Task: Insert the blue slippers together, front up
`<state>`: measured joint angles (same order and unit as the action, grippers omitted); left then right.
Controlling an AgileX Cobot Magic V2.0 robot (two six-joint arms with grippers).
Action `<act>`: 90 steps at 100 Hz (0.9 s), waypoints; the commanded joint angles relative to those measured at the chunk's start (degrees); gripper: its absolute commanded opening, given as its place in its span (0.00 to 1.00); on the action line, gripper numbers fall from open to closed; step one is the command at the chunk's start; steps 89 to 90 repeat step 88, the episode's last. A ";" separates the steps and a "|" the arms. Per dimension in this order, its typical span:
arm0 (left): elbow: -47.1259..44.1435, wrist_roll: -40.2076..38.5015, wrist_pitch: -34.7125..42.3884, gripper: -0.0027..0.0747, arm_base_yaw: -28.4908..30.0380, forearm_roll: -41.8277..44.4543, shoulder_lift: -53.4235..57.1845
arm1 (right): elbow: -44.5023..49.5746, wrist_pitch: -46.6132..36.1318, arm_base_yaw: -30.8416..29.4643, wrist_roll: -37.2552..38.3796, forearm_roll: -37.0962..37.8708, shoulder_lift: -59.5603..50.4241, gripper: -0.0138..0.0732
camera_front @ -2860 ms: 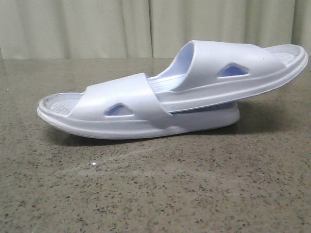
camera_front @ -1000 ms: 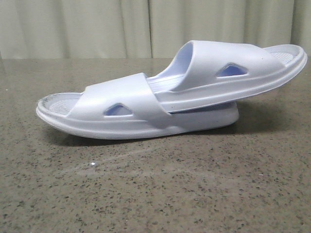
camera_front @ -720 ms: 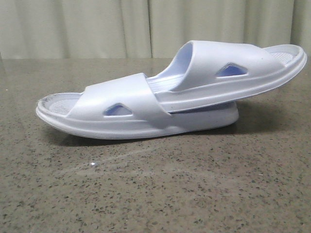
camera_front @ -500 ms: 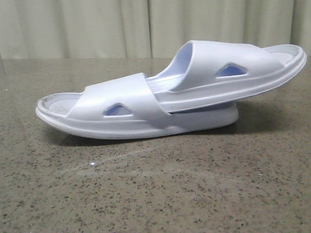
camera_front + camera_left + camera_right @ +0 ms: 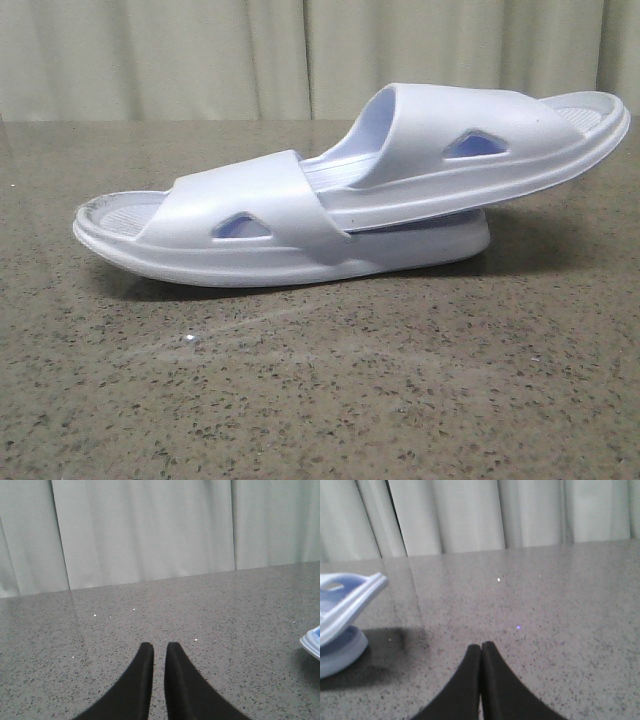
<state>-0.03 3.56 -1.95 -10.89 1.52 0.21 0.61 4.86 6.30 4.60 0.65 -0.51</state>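
Two pale blue-white slippers lie on the speckled stone table in the front view. The lower slipper (image 5: 240,215) rests flat, its strap towards the left. The upper slipper (image 5: 450,140) has one end pushed under that strap and tilts up to the right. No gripper shows in the front view. My left gripper (image 5: 159,646) is empty, its fingers almost together with a thin slit between them, and a slipper tip (image 5: 312,642) lies well off to its side. My right gripper (image 5: 481,645) is shut and empty, apart from the stacked slippers (image 5: 345,600).
The grey speckled table (image 5: 320,400) runs back to a pale pleated curtain (image 5: 250,60) along its far edge. Nothing else stands on the table in these views.
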 commanded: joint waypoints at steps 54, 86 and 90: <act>-0.62 -0.58 4.84 0.06 0.32 -0.50 1.65 | 1.17 -6.90 -0.03 0.57 1.57 -1.27 0.04; -0.62 -0.58 4.84 0.06 0.32 -0.50 1.65 | 1.17 -6.90 -0.03 0.57 1.57 -1.27 0.04; -0.62 -0.58 4.84 0.06 0.32 -0.50 1.65 | 1.17 -6.90 -0.03 0.57 1.57 -1.27 0.04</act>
